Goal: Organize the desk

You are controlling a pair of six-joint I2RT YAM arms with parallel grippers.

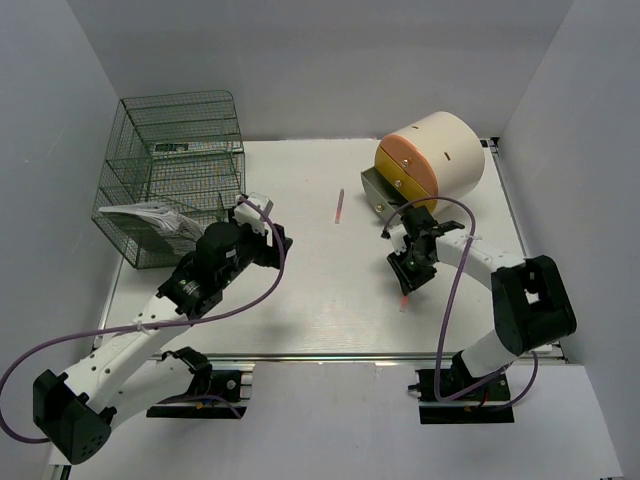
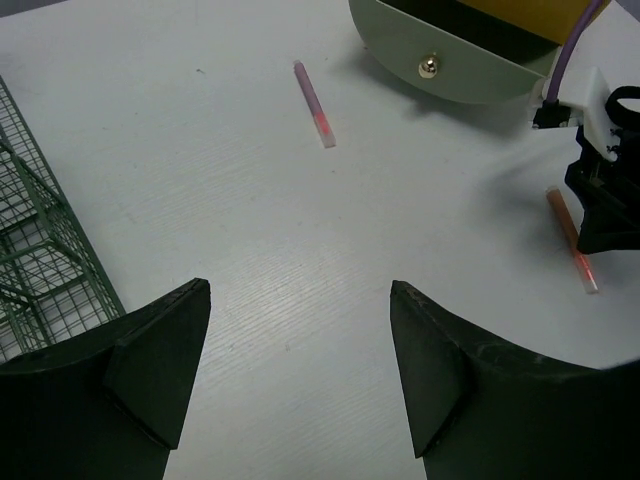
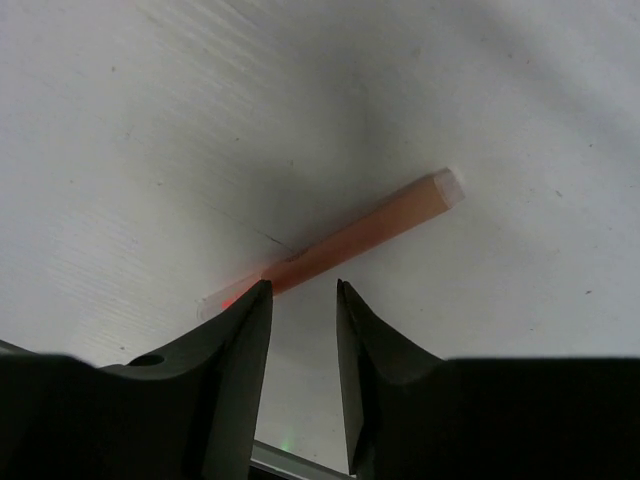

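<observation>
While the right gripper's [image 3: 303, 290] jaws stand narrowly apart, the orange stick [image 3: 370, 225] lies crosswise just beyond their tips on the desk [image 3: 150, 150] below; closing could roll it away (left gripper [image 2: 300, 288] gapes wide, empty).

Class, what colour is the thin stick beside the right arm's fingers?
The stick is translucent orange; the right wrist view shows it best.

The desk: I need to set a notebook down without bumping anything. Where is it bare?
Barest: the near middle of the desk, between the left gripper and right gripper, this side of the purple pen. Crowded: far left at the green wire rack; far right at the cream cylinder, orange pen before it.
</observation>
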